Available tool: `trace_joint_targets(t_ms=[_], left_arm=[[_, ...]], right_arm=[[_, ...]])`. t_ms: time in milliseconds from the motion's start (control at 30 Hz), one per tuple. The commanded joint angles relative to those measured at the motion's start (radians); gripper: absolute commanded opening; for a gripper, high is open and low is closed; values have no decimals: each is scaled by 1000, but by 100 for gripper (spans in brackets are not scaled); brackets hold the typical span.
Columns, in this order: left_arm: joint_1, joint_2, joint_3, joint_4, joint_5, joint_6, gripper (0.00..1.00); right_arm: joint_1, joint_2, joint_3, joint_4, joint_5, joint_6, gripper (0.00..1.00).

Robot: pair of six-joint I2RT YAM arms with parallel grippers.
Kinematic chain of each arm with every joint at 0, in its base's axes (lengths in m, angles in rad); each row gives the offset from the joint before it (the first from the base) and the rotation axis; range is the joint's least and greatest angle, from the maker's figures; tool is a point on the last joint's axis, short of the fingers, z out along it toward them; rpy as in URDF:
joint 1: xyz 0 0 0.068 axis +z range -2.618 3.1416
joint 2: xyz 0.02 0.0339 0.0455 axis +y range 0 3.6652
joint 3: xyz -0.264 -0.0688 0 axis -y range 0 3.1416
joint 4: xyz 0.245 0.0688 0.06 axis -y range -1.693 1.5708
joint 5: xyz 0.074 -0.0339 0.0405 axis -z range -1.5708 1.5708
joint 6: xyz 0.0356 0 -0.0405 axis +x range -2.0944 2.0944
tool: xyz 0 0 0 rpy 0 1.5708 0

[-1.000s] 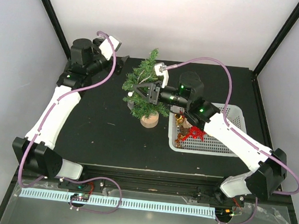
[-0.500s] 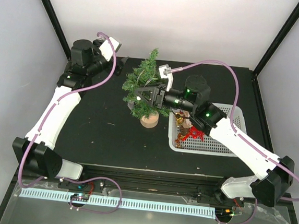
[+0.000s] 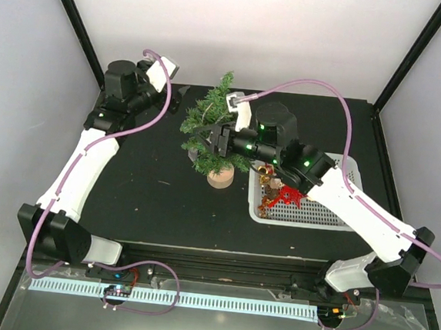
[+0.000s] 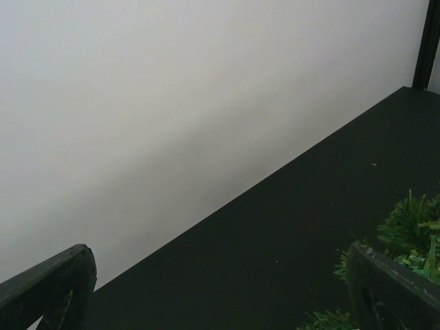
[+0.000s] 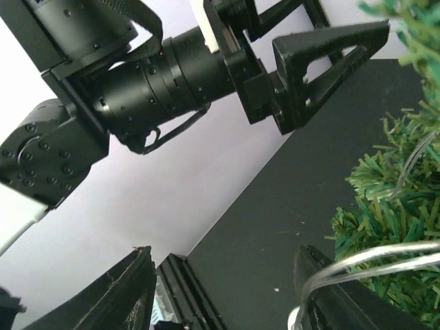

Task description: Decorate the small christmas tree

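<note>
Nearest me, both arm bases sit at the edge of the counter (image 3: 155, 206), which is matte black. Just past the R base is a white plastic basket (image 3: 332, 213), rectangular w/ a lattice floor. My R forearm crosses over its far-left corner, so part of the contents is hidden. What I can see in it: a red spiky ornament (image 3: 287, 195) and some shiny gold baubles (image 3: 265, 171) at the end closest to the tree.

The small christmas tree (image 3: 209, 121) stands mid-counter, just left of the basket. Its round pale-wood base (image 3: 220, 178) is right beside the basket rim. Long axis is vertical: it's upright on that base, and in the top view the tip shows toward the back wall. Needles are bristly and dark green, and the branches stick out unevenly.

The right tool (image 5: 223, 275) sits in among the branches on the tree's R side, about mid-height. Its black fingers stand wide apart, holding nothing. A thin silvery wire (image 5: 375, 258) curves past one finger, against the needles; can't tell what it belongs to.

Further back, the left tool (image 4: 218, 275) hovers at the tree's far-left side, close to the branches. Its fingers are spread wide and it grips nothing. From the R wrist cam its triangular black fingers cut across the view beside the treetop. Behind everything is a plain white wall (image 4: 172, 103).
</note>
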Motion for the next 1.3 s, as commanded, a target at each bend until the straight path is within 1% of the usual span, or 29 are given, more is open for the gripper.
trace_joint_targets(t_ms=[0,133,367,467,667,867,1000,1100,1267], left_arm=[[8,-35,-10,23,-3,3,99],[8,-41,-18,27,-5,6,99],[8,-52,-17,17,3,4,99],[8,-57,-17,17,3,2,99],[8,-69,-22,20,4,-7,99],[8,-77,-26,15,3,-2,99],[8,-77,-35,17,-2,4,99],[7,-114,-48,15,-1,10,99],[7,-129,-63,9,-9,32,99]], right_arm=[[61,67,162,-264,224,-37,56],[102,173,362,-466,354,-24,56],[150,345,661,-769,536,-1,56],[162,405,756,-875,585,7,55],[175,396,746,-893,618,30,54],[182,413,786,-931,653,32,54],[195,462,863,-973,664,31,54],[217,489,937,-998,691,31,53],[225,490,966,-1000,673,25,54]])
